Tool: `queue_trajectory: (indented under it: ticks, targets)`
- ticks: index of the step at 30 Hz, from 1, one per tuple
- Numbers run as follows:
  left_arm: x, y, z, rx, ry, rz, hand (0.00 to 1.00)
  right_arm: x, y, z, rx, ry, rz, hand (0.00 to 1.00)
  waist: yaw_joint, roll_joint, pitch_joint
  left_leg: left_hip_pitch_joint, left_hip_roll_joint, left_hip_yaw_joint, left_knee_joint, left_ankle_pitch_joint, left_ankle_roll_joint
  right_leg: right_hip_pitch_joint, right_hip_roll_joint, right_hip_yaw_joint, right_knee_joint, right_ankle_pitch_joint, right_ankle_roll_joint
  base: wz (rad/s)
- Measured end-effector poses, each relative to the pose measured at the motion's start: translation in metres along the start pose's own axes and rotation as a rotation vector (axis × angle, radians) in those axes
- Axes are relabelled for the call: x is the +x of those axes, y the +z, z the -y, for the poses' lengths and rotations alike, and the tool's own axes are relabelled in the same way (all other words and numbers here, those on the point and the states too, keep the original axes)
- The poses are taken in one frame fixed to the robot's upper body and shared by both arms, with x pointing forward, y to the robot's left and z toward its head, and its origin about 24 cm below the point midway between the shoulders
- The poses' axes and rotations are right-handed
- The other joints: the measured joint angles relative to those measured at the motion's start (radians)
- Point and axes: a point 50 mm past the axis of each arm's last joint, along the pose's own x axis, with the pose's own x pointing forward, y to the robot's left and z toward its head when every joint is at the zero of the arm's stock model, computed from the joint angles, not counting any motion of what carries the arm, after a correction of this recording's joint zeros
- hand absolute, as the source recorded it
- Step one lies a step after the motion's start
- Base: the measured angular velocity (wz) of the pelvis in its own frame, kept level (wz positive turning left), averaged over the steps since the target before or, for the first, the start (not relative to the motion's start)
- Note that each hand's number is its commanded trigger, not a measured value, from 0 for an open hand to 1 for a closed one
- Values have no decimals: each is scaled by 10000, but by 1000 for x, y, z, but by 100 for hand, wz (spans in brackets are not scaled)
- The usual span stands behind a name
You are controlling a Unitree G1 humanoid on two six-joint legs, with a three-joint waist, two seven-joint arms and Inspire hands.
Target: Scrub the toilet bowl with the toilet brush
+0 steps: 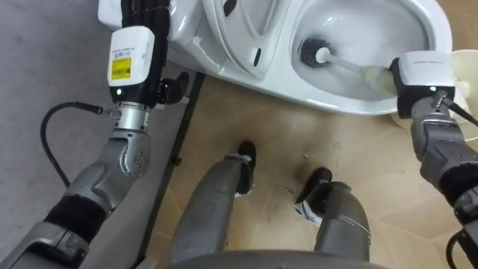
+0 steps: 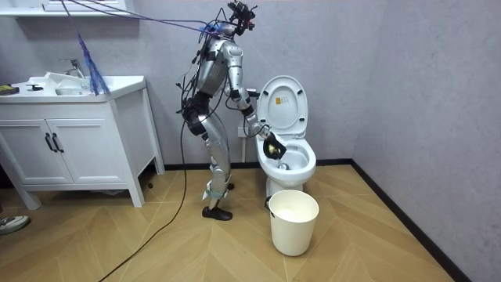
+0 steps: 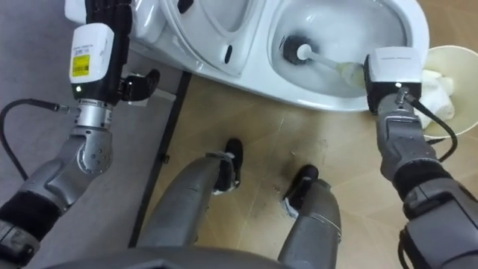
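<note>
The toilet brush (image 1: pixel 347 66) is held by the right hand (image 1: pixel 420 73) at the end of its pale handle. The fingers are closed round the handle, though most of them are hidden under the white back of the hand. The brush is reached over the front rim of the toilet bowl (image 1: pixel 351 101) and down inside it. Its dark head is seen at the bottom of the bowl.

The seat (image 1: pixel 239 30) is up, and it is found between the two hands. The left hand (image 1: pixel 146 13) is seen against the white outside of the toilet, next to the raised seat. Its fingers are held straight, and nothing is held in it.

A white bucket (image 2: pixel 294 223) is set on the wooden floor (image 1: pixel 276 134), just beside the right hand and close to the front of the bowl. Something white is seen inside it.

In the room view the robot is seen standing at the room view's left of the toilet. A white cabinet (image 2: pixel 74 133) with a sink is seen well apart, further to the room view's left.
</note>
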Motion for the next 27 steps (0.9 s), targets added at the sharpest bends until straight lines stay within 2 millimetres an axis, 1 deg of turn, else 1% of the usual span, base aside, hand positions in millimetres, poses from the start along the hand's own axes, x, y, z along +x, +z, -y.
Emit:
queue_trajectory:
  ticks: [1,2,3,4,5,6,7,8,9,10,11,13,14,18,19,20,21,23,24,26,27]
  targets:
    - [1,2,-1,-67,105,-40,0,2,-4,2,910,39,-459,100,-17,-51,31,-93,-36,38,69,0,1,-172,-32,148,160,-56,13,0]
    - [1,3,-2,-110,182,-50,0,4,-5,4,1378,24,-671,100,-37,-110,70,-112,-70,80,115,6,8,-257,-86,194,242,-93,3,8]
    - [2,3,-4,-92,324,-102,0,7,-8,7,2168,-68,-1071,100,-182,-169,108,-180,-167,122,126,45,38,-402,-252,212,449,-172,-5,17]
    - [1,3,-5,-81,414,-142,0,7,-10,9,2787,-240,-1366,100,-266,-203,127,-237,-231,155,146,68,63,-520,-340,272,570,-239,25,17]
    - [1,3,-5,-83,453,-152,0,7,-11,10,3228,-338,-1533,100,-282,-212,133,-262,-251,161,167,70,65,-566,-358,304,594,-251,24,9]
    - [1,4,-7,-59,528,-195,0,8,-14,13,3980,-517,-1823,100,-371,-254,150,-311,-293,216,200,79,80,-683,-420,374,703,-266,31,0]
    - [1,4,-8,-77,630,-271,0,9,-16,16,4562,-720,-2121,100,-451,-316,182,-400,-323,297,282,92,104,-809,-481,451,807,-298,43,0]
    - [1,5,-8,-89,696,-301,0,9,-17,17,4809,-849,-2255,100,-473,-347,195,-441,-322,344,311,93,109,-873,-498,487,841,-298,44,0]
    - [1,4,-8,-54,808,-405,0,11,-18,21,5289,-1184,-2502,100,-532,-293,159,-496,-325,370,398,93,112,-935,-514,530,895,-298,44,-5]
    - [1,3,-8,-8,846,-514,0,11,-19,22,5336,-1348,-2652,100,-643,-303,150,-499,-333,369,457,93,113,-929,-537,505,934,-297,45,0]
    - [1,3,-8,12,854,-555,0,11,-20,21,5315,-1402,-2697,100,-682,-293,139,-475,-337,369,450,98,121,-903,-542,502,934,-297,45,0]
    - [0,-1,-8,334,861,-714,0,11,-15,21,4889,-1507,-2454,100,-782,-389,123,-383,-336,359,425,109,140,-841,-510,504,934,-285,31,-2]
    - [0,-1,-8,351,852,-734,0,11,-13,21,4735,-1542,-2367,100,-799,-391,122,-365,-332,351,425,110,141,-818,-503,501,928,-278,30,0]
    - [-4,-3,-1,517,522,-895,0,11,0,18,3499,-1649,-1603,100,-792,-368,110,-116,-298,339,429,110,144,-527,-461,463,870,-273,35,-1]
    - [-5,-3,1,493,467,-970,0,10,6,17,3143,-1654,-1293,100,-736,-357,103,-34,-279,334,392,108,144,-457,-423,484,830,-268,39,-5]
    - [-5,-2,2,462,437,-997,0,10,8,16,2936,-1652,-1140,100,-693,-337,93,-4,-263,335,363,107,144,-426,-399,481,796,-255,39,-10]
    - [-6,-2,4,423,351,-1040,0,9,11,14,2384,-1613,-845,100,-554,-279,74,50,-176,335,309,106,140,-330,-292,440,651,-190,24,-10]
    - [-14,-3,8,399,48,-1131,0,6,15,10,1024,-1519,-262,100,-413,-194,25,165,-125,306,128,110,125,-149,-286,238,485,-141,-41,-4]
    - [-15,-3,9,397,-10,-1140,0,6,16,8,737,-1469,-146,100,-389,-182,17,207,-126,298,93,117,115,-100,-282,218,457,-137,-45,5]
    - [-19,-3,12,376,-263,-1166,0,2,19,0,-306,-1183,332,100,-289,-24,-76,261,-48,186,70,114,87,95,-101,170,247,-98,-22,2]
    - [-20,-3,13,362,-296,-1166,0,1,20,-1,-546,-1111,444,100,-253,12,-80,268,-8,177,69,107,77,135,-73,114,183,-75,-45,-5]
